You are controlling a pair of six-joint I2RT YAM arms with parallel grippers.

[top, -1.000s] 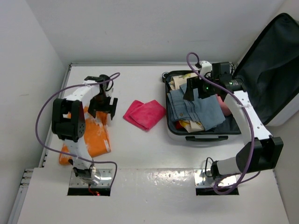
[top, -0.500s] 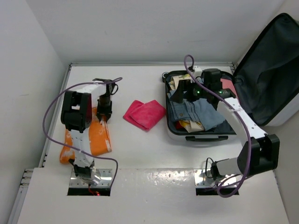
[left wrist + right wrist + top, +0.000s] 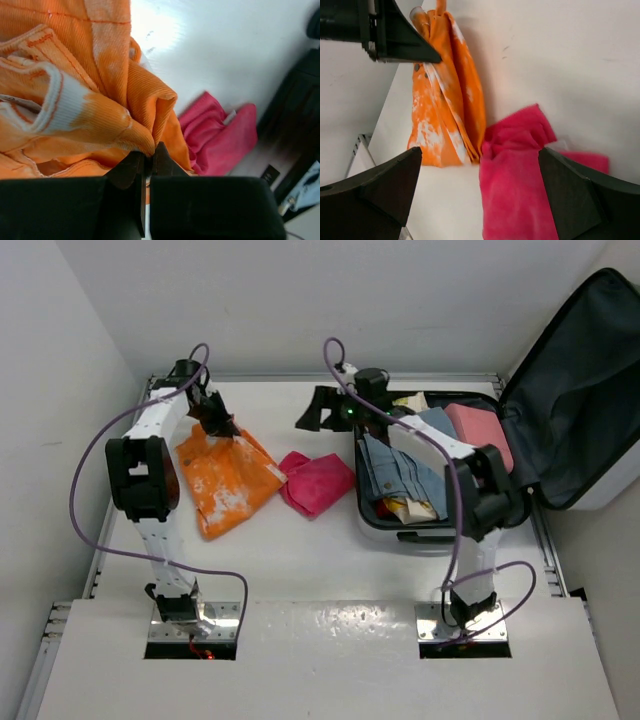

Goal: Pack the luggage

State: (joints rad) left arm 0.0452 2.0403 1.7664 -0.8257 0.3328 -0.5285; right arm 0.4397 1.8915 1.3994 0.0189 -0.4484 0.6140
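While my left claw (image 3: 148,150) is pinched shut on a fold of the orange garment (image 3: 100,100), holding one end up at the far left of the table (image 3: 300,570), my right claw (image 3: 480,150) hangs with its jaws spread wide and grips nothing. Below it, a crumpled pink cloth (image 3: 318,483) lies touching the orange garment's edge. Just right of that cloth, the luggage (image 3: 430,533) lies open on the table's right side. Its lid is swung out to the right, and a denim garment (image 3: 400,475) and other clothes are inside.
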